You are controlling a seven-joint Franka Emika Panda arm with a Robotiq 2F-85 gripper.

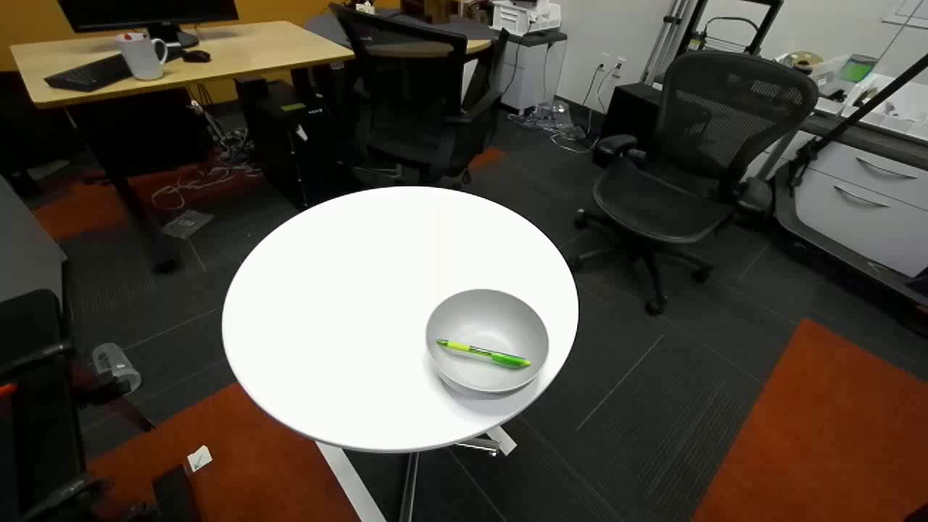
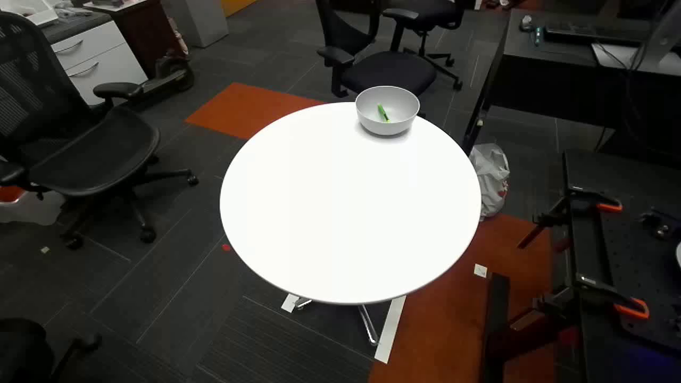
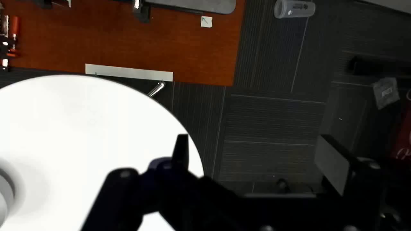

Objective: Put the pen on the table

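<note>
The bright green pen [image 1: 483, 353] lies inside a grey bowl [image 1: 484, 310]. The pen also shows in the bowl in an exterior view [image 2: 383, 113]. The bowl stands near the edge of the round white table [image 1: 341, 312], which also shows in an exterior view [image 2: 346, 207]. In the wrist view the table [image 3: 77, 122] fills the left side, and only a sliver of the bowl [image 3: 4, 197] shows at the left edge; the pen is out of view there. My gripper [image 3: 253, 136] is open and empty, over the table's edge and the dark floor. It is not visible in either exterior view.
A black office chair [image 1: 696, 152] stands near the table. A wooden desk [image 1: 254, 54] with a mug [image 1: 145, 58] is farther back. A black bench with orange-handled clamps [image 2: 633, 308] stands beside the table. A clear cup [image 3: 293, 8] lies on the floor.
</note>
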